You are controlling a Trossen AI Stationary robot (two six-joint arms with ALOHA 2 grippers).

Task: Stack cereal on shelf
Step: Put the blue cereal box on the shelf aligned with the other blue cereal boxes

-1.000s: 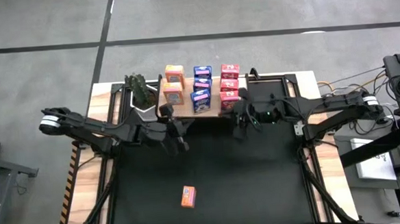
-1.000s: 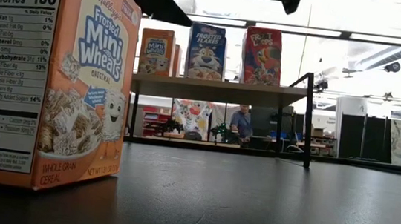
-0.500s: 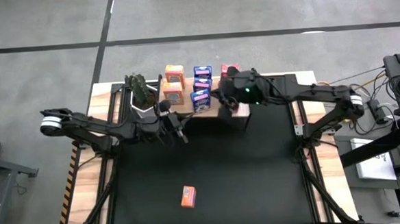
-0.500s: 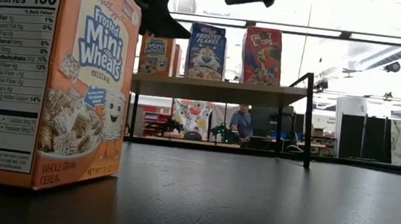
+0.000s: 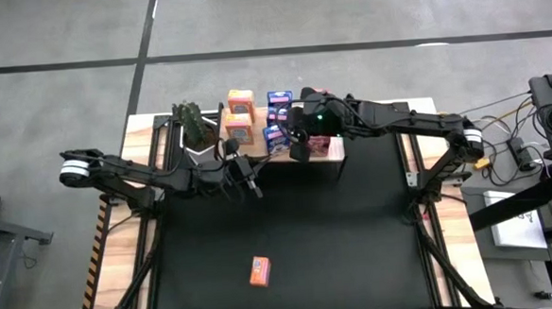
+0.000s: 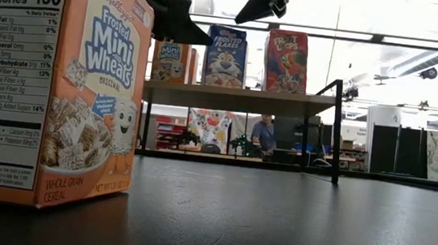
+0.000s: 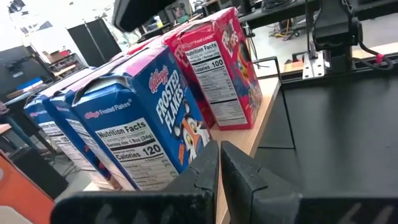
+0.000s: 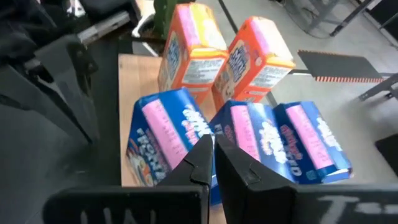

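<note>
Eight cereal boxes stand on the shelf at the far edge of the tabletop: two orange boxes on the shelf's left, three blue boxes in the middle row, and the pink-red boxes on the right, partly hidden by the right arm in the high view. One orange box is left out, standing alone on the black mat near the front edge, well apart from the shelf; it belongs in the orange row. So the task looks nearly finished, one box to go.

The left hand is pinched shut and empty, hanging just in front of the shelf's front edge, near the blue row. The right hand is also shut and empty, over the shelf between the blue and pink-red rows.

Against a second ago: the right arm has swung from the mat in front of the shelf's right end to over the shelf, toward the blue row. The left arm has shifted only slightly. No box has moved.
</note>
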